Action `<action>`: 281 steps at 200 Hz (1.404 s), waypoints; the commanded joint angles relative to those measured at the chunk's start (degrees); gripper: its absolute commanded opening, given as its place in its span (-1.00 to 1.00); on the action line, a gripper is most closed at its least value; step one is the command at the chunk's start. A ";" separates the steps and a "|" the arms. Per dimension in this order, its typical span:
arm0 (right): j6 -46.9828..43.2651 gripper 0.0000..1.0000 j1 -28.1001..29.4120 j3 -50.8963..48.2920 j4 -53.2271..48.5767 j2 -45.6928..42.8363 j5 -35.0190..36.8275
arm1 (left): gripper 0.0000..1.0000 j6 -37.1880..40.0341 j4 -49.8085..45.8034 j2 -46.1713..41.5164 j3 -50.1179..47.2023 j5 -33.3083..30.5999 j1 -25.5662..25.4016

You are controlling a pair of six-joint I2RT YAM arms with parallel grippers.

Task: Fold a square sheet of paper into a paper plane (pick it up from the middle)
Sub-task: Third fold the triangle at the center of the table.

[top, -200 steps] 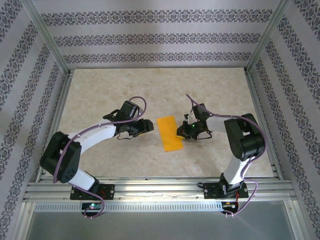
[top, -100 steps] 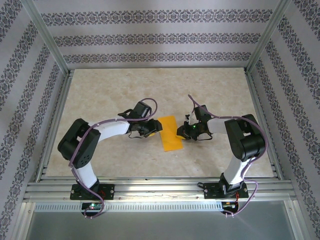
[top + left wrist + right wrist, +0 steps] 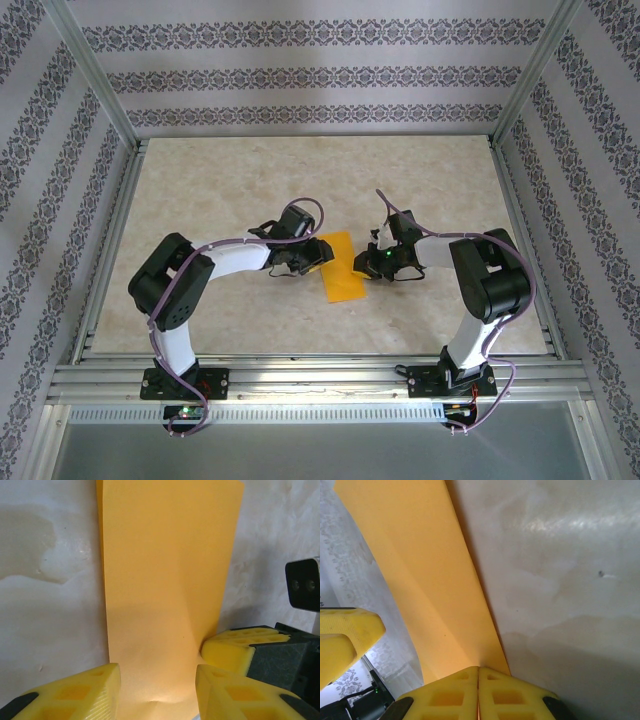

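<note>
2 arms reach inward (elbows bent); left tool [image 3: 156, 676] gapes, right tool [image 3: 478, 674] pinches the paper [image 3: 420, 570].

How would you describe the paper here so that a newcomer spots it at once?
On the pale marbled table, look at the middle. The sheet of paper lies there as a narrow rectangle, the right gripper pinching one long edge, the left gripper open at the other. It is the only orange thing there.
</note>
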 commanded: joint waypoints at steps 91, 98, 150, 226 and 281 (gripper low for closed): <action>-1.90 -0.80 -1.21 -1.55 -6.49 4.06 4.45 | -0.15 -3.10 3.18 2.96 -2.00 0.20 -0.97; -1.90 -0.80 -1.22 -1.56 -6.52 4.13 4.44 | -0.15 -3.26 3.97 3.31 -2.10 0.82 -0.97; -1.79 -0.81 -1.21 -1.63 -6.89 4.05 4.68 | -0.33 -3.22 6.47 4.78 -2.11 2.65 -0.98; -1.75 -0.81 -1.25 -2.29 -7.45 3.49 4.98 | -0.43 -4.17 9.99 4.05 -3.33 3.41 -1.10; -0.78 -0.81 -1.23 -2.61 -7.11 2.23 5.87 | -0.50 -5.80 14.14 3.13 -5.10 3.34 -0.97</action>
